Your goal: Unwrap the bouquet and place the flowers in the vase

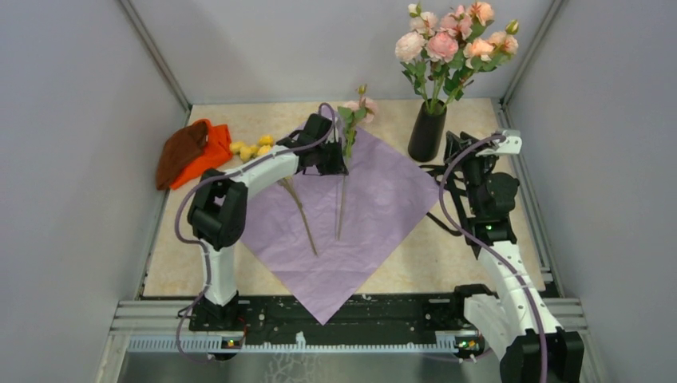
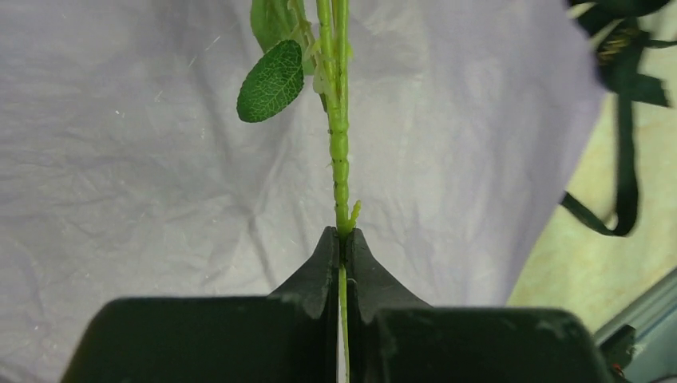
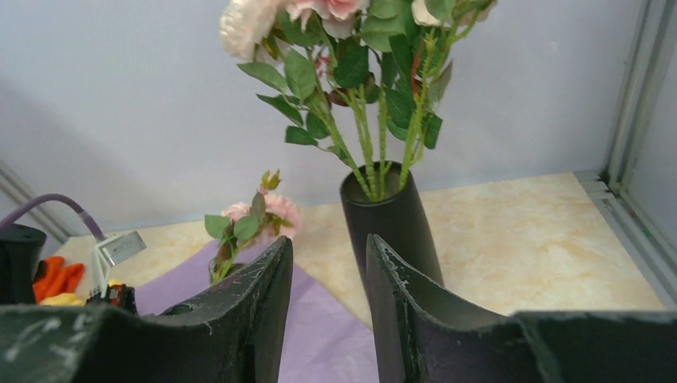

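The lilac paper [image 1: 375,207] of the bouquet lies unwrapped and flat on the table. My left gripper [image 1: 342,162] is shut on the green stem [image 2: 339,144] of one pink flower [image 1: 361,104], with the bloom pointing away over the paper's far corner. A second stem [image 1: 302,217] lies loose on the paper. The black vase [image 1: 427,132] stands at the back right and holds several pink and peach flowers [image 1: 455,40]. My right gripper [image 3: 329,247] is open and empty, just in front of the vase [image 3: 391,215].
An orange-and-brown cloth bundle [image 1: 192,152] and small yellow flowers [image 1: 251,148] lie at the back left. A black ribbon [image 2: 627,159] rests off the paper's right edge near the vase. Grey walls and metal rails enclose the table.
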Controlling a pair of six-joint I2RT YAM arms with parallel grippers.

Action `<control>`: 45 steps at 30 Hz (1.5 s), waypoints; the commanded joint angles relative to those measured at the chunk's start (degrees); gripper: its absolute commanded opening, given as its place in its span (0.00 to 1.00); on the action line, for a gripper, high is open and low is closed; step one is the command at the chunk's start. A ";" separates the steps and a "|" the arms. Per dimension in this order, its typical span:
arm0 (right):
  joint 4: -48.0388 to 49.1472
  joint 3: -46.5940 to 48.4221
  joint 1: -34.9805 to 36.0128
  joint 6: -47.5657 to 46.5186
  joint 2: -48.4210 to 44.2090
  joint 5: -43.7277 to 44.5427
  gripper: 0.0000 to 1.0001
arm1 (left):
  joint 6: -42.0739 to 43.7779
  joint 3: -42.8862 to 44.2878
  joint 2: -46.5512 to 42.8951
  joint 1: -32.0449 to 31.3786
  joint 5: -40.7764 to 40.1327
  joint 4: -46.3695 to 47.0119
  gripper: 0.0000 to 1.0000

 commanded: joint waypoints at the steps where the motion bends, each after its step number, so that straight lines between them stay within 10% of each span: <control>1: 5.90 -0.49 -0.25 6.29 -0.53 -5.83 0.39 | 1.08 -7.18 -9.78 -0.17 4.00 15.03 0.00; 9: -0.91 6.15 9.00 5.38 9.87 -7.68 0.48 | 4.45 -18.43 -18.04 -1.80 4.05 28.35 0.00; 17: -5.57 12.95 15.37 4.60 20.43 -8.33 0.55 | 19.42 -26.90 -21.04 -12.31 -17.54 36.37 0.00; 26: -5.77 15.36 19.33 5.44 28.52 -9.11 0.66 | 20.96 -27.20 -20.45 -15.55 -24.47 37.61 0.00; 41: -0.87 17.06 23.29 6.23 36.54 -10.08 0.66 | 20.14 -27.76 -23.06 -17.35 -25.80 37.39 0.00; 45: 0.28 17.11 23.80 6.33 37.63 -10.49 0.46 | 19.97 -28.54 -23.81 -17.84 -26.22 37.43 0.00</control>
